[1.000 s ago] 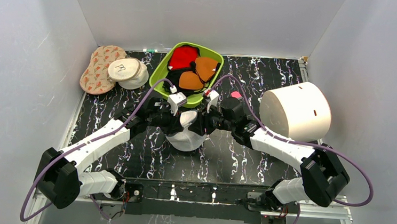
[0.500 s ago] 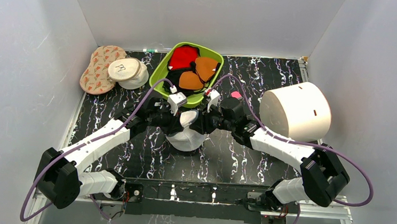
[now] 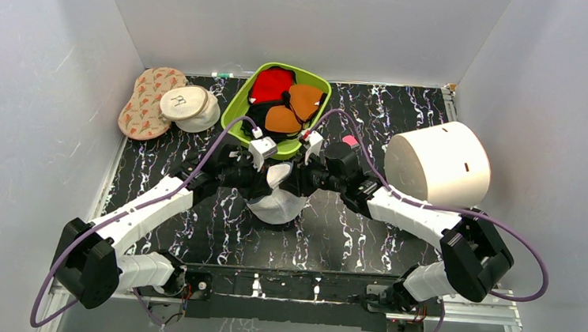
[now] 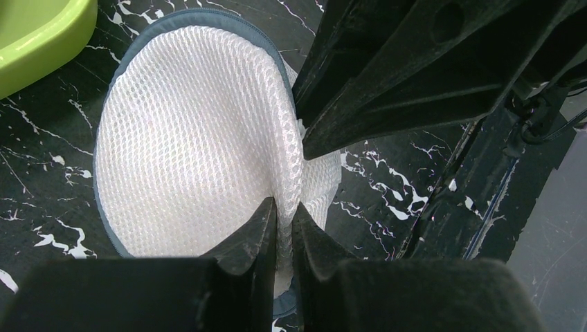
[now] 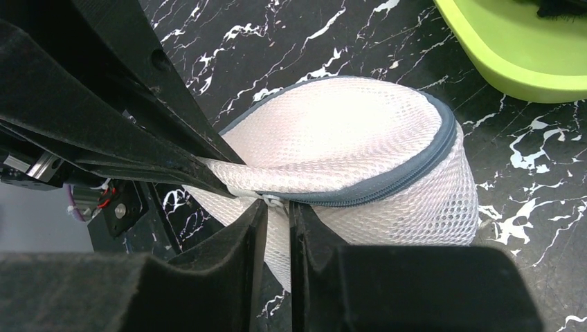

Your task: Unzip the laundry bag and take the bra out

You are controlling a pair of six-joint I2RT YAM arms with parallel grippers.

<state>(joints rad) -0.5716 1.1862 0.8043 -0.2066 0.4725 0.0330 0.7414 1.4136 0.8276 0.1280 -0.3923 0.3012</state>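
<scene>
From above: laundry bag (image 3: 277, 206) at the middle of the black marbled table (image 3: 365, 235), white mesh dome, pinned between both arms. Left gripper (image 3: 268, 182) in from 9 o'clock, right gripper (image 3: 296, 184) in from 3 o'clock, tips meeting over the bag's top. At 12 o'clock from the bag, just beyond the grippers, green bin (image 3: 240, 120) holding a red garment (image 3: 272, 83), two orange cups (image 3: 306, 97) and black fabric (image 3: 258, 116). At 10 o'clock, near the back corner, cream round cap (image 3: 185, 103) resting on a patterned pad (image 3: 141, 110). At 2 o'clock, large white cylinder (image 3: 438, 163) on its side, well apart from the bag.

Left wrist: fingers nearly together, pinching a raised fold of the bag's mesh (image 4: 187, 138) at 6 o'clock. Grey rim round the dome. Right arm's black fingers at 1 o'clock, tip against the same fold. Corner of the green bin at 10 o'clock.

Right wrist: fingers drawn close, only a narrow slot between, still closing, the small zipper pull (image 5: 274, 201) right at it. Grey zipper (image 5: 387, 178) closed along the stretch in view. Left arm's fingers at 10 o'clock, tip on the mesh. Green bin at 1 o'clock.

Bra nowhere distinguishable; bag's contents hidden behind the mesh.
</scene>
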